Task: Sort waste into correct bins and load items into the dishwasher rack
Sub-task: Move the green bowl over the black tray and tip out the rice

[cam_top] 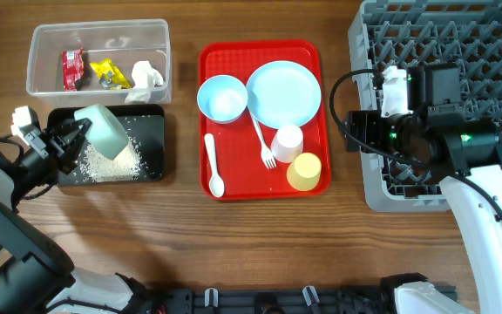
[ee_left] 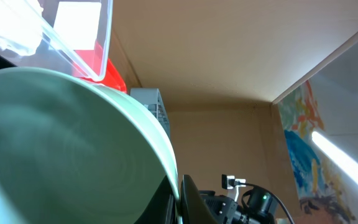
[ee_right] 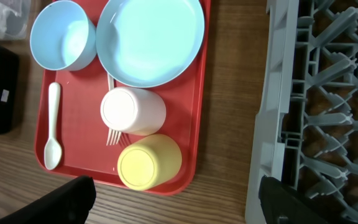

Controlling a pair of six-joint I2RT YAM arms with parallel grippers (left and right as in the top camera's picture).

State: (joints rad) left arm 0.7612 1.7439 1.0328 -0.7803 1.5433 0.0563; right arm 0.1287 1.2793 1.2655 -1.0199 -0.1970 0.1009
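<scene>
Wooden table (cam_top: 181,235), overhead: left gripper (cam_top: 75,133) was clamped on a tipped pale bowl (cam_top: 105,129) over the black tray (cam_top: 151,144) (rice grains (cam_top: 107,161) inside). Red wrapper (cam_top: 72,68), yellow wrapper (cam_top: 107,73) and tissue (cam_top: 146,78) lay in the clear tub (cam_top: 37,39). Left wrist: the bowl (ee_left: 61,143) filled the lower left of the frame. Right wrist: right gripper (ee_right: 179,202) had its fingers wide apart, at the left edge of the dishwasher rack (ee_right: 328,93).

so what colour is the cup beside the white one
The cup is yellow, clearest in the right wrist view.
</scene>
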